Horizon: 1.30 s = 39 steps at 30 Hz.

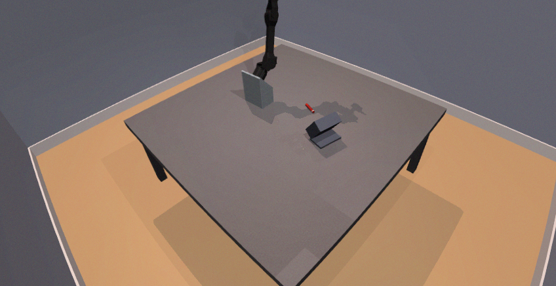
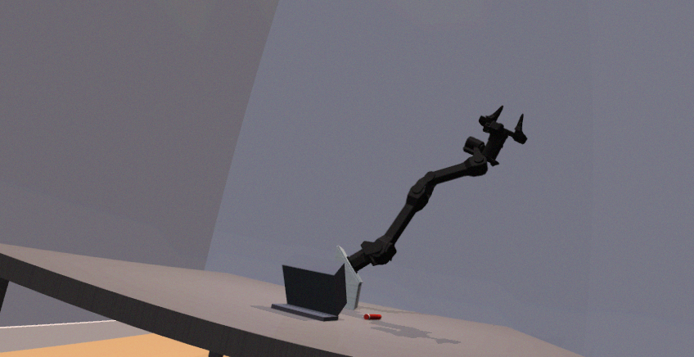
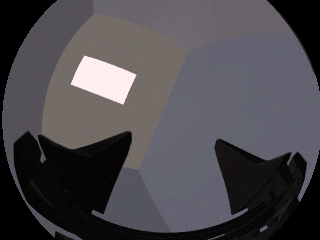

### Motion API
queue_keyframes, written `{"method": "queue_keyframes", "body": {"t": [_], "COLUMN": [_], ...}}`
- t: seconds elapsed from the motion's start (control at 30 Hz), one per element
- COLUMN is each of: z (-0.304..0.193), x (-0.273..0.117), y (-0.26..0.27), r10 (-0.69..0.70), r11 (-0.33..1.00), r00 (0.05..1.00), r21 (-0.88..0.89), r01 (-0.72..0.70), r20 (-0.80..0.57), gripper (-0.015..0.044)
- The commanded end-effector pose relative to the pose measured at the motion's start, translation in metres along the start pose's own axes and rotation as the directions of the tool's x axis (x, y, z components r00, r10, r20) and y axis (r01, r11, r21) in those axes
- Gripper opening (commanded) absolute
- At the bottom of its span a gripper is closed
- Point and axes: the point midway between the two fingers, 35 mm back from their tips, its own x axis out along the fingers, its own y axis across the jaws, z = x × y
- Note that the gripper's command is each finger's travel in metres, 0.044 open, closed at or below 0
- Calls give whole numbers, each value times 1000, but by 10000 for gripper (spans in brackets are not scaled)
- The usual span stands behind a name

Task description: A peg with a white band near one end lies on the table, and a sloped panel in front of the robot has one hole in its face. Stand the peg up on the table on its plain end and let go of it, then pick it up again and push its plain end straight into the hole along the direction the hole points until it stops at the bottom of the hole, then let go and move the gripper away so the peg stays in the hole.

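Note:
The red peg (image 1: 309, 107) (image 2: 374, 316) lies on its side on the table, between the arm's mount and the sloped panel. Its white band shows at the end nearer the panel in the top view. The dark sloped panel (image 1: 326, 123) (image 2: 311, 287) stands on a flat base; its hole does not show in either the top or the exterior view. My gripper (image 2: 512, 110) (image 3: 175, 140) is open and empty, raised high above the table and pointing upward, far from the peg. In the top view its fingers are cut off at the top edge.
The pale grey-green angled mount (image 1: 253, 91) (image 2: 352, 287) stands at the arm's base. The table (image 1: 234, 166) (image 2: 170, 280) carries the mount, peg and panel. The panel's base plate (image 1: 326, 139) (image 2: 304, 312) lies flat on it. Walls and a bright ceiling light (image 3: 104, 80) fill the wrist view.

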Motion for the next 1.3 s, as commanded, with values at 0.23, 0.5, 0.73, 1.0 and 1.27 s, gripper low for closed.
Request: {"method": "queue_keyframes", "body": {"t": [0.23,0.5,0.73,1.0,1.27], "z": [6,10,17,31,42], "x": [-7,-15,-26,-37,-43], "y": [-20,-58,-101,-139,-159], "r10": [-25,-99,-191,-276,-300], "r11": [997,974,913,830,790], "r00": [999,995,982,961,954], "r21": [-69,-202,-368,-506,-561], "r01": [27,100,176,236,248], "r20": [29,13,-5,-4,-1], "gripper": [440,440,440,440,440]}}
